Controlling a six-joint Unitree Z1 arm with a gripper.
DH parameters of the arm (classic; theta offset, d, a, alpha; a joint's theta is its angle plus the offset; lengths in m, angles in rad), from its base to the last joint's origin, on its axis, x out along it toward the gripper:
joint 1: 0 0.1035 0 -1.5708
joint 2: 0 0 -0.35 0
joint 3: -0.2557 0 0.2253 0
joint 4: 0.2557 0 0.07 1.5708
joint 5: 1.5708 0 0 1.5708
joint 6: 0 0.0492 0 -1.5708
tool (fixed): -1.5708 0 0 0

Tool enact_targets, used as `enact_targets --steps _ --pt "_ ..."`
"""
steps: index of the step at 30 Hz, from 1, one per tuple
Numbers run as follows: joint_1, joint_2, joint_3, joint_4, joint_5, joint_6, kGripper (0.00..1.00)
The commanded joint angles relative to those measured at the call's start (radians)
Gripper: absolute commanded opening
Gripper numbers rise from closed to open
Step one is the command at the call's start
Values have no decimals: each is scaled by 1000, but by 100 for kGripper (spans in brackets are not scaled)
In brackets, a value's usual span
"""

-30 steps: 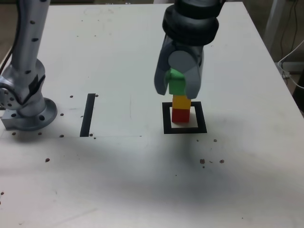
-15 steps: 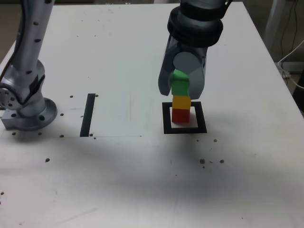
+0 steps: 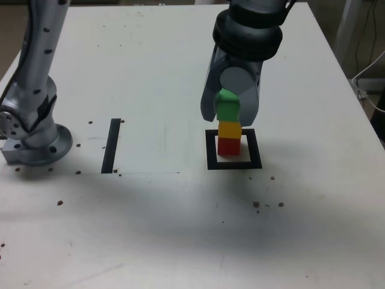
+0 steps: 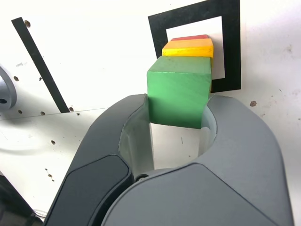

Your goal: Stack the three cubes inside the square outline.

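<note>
My gripper (image 3: 228, 112) is shut on the green cube (image 3: 227, 106), holding it by two opposite sides directly over the yellow cube (image 3: 229, 129). The yellow cube sits on the red cube (image 3: 228, 146), which stands inside the black square outline (image 3: 210, 150). The green cube's underside is at the yellow cube's top; I cannot tell whether they touch. In the wrist view the green cube (image 4: 178, 89) fills the gap between the grey fingers (image 4: 136, 113), with the yellow cube (image 4: 188, 48), a sliver of the red cube (image 4: 190, 37) and the square outline (image 4: 231, 47) beyond it.
The arm's grey base (image 3: 36, 141) stands at the exterior view's left. A thin black strip (image 3: 111, 144) lies between the base and the outline. Small dark specks (image 3: 256, 205) dot the white table. The table's edge (image 3: 361, 102) runs along the exterior view's right.
The gripper with the green cube has shifted slightly to the exterior view's right, lining it up over the yellow cube. It has barely moved in the last half second.
</note>
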Motion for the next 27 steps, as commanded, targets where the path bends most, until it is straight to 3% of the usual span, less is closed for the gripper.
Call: enact_targets --steps 1,6,9,17,23,27 --pt "5 9 3 20 -3 9 38" --pt "8 12 3 10 -11 24 81" --pt "8 9 0 9 -9 26 97" --pt "8 -41 18 10 20 19 99" --pt "8 -159 99 14 58 -15 99" --pt "8 -239 171 13 62 -42 99"
